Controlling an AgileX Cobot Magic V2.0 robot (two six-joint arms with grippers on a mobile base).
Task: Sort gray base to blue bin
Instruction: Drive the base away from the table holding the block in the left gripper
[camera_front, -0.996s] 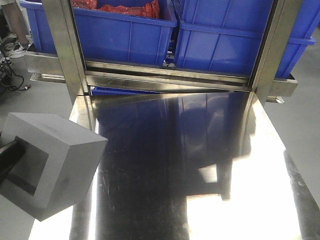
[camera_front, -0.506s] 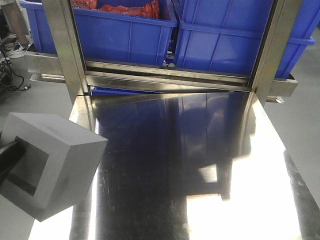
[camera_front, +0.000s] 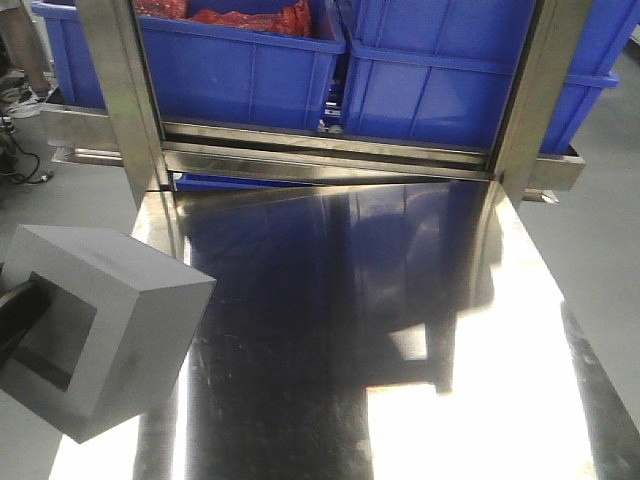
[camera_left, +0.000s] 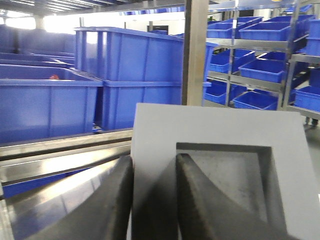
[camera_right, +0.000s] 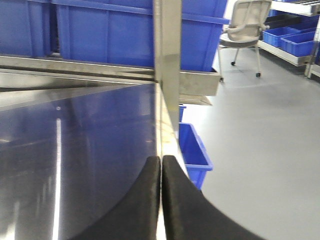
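Gray base (camera_front: 95, 330) is clamped by the left gripper (camera_left: 155, 165), with one finger inside its recess and one outside the wall. It hangs over the left edge of the table (camera_front: 400, 300), well apart from the blue bins (camera_front: 430, 80) behind. Right gripper (camera_right: 161, 165) is closed on nothing.

The table top (camera_front: 400, 300) is shown in polished sheet metal, mirror-bright and marked with fine scratches. The gray base (camera_front: 95, 335), at the table top's left edge, is finished matt and even; the floor of its recess (camera_left: 225, 180) is seen faintly speckled. The blue bin (camera_front: 240, 75) behind the table top is moulded in smooth, glossy plastic. The frame posts (camera_front: 125, 110) at the table top's far corners are made of brushed metal. The left gripper (camera_left: 153, 160) and right gripper (camera_right: 161, 159) are faced in matt black.
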